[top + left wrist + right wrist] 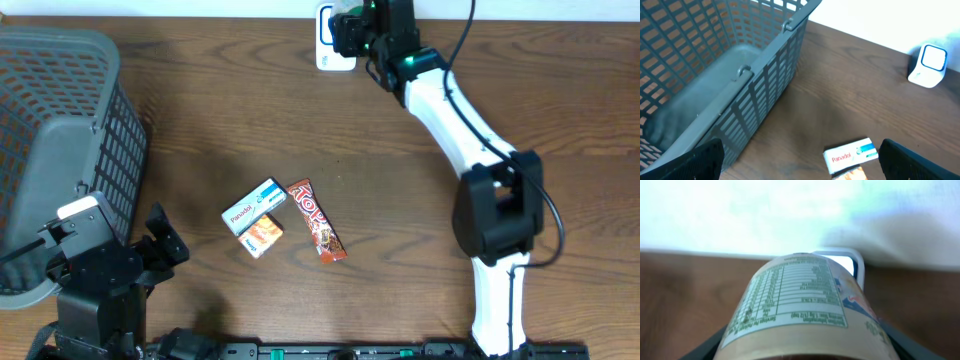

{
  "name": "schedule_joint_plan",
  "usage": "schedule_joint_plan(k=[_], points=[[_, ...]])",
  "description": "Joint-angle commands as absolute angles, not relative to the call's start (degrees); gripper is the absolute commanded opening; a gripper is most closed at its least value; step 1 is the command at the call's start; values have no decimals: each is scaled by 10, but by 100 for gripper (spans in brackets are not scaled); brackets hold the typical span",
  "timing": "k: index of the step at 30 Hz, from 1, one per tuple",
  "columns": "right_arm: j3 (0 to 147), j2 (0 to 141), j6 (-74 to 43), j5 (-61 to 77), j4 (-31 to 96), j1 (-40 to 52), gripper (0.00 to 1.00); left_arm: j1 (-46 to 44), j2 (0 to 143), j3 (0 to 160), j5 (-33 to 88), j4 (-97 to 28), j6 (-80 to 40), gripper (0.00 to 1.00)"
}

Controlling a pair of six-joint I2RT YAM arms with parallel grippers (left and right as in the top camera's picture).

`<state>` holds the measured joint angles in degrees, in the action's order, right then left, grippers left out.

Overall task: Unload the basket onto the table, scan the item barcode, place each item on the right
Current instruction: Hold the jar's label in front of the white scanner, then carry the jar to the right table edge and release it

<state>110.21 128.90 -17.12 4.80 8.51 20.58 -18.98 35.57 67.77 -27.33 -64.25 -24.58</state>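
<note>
A: Start at the bottom of the overhead view. What is the left gripper (165, 240) doing?

B: It sits at the lower left, jaws spread wide with nothing between them, just beside the grey basket (110, 60) that fills the left edge.

A: And mid-frame?

B: 3 items lie on the brown table (250, 110): a white Panadol box (253, 205), a small orange box (264, 237) touching it from below, and a red chocolate bar (317, 220) just to their right. Neither gripper is on them.

A: So the task's item is further up?

B: Yes. The right gripper (348, 32) is at the top centre, closed part-way on a labelled tub (805, 310), right at the white scanner (325, 52). In the right wrist view the tub fills the lower middle, with a dark finger on each side. The scanner's frame peeks out behind its upper right.

A: Is the barcode facing the scanner?

B: That cannot be told. Only the nutrition panel shows, turned up toward the camera.

A: How will the tub handle?

B: Probably light, with a thin wall that gives if squeezed. Its smooth round label could let it twist or slide between the 2 fingers. The sensible hold is across the body, firm but not crushing, with the pads clear of the barcode.

A: Main risk?

B: Likely the turn needed to bring the code round. A round tub may slip while rotating.
</note>
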Motion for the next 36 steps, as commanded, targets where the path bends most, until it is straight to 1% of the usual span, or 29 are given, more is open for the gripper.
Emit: schedule_joint_plan(k=[1, 3, 8, 14, 19, 31, 34, 36], points=[[1109, 1341, -158, 8, 27, 203, 55, -190, 355, 685, -277, -643, -242, 98], [1109, 1352, -158, -7, -6, 205, 55, -190, 355, 685, -277, -643, -242, 98], [1109, 1360, -156, -51, -84, 207, 51, -190, 355, 685, -277, -643, -242, 98], [1109, 1363, -158, -51, -125, 209, 49, -190, 355, 685, -277, -643, -242, 98], [1109, 1391, -158, -72, -160, 218, 49, -190, 355, 685, -277, -643, -242, 98], [1109, 1401, -167, -67, -147, 230, 48, -190, 355, 685, -277, -643, -242, 98], [1110, 1380, -157, -68, -105, 232, 47, -190, 355, 685, -277, -643, -242, 98], [1110, 1351, -146, -69, -58, 232, 44, -190, 355, 685, -277, -643, -242, 98]])
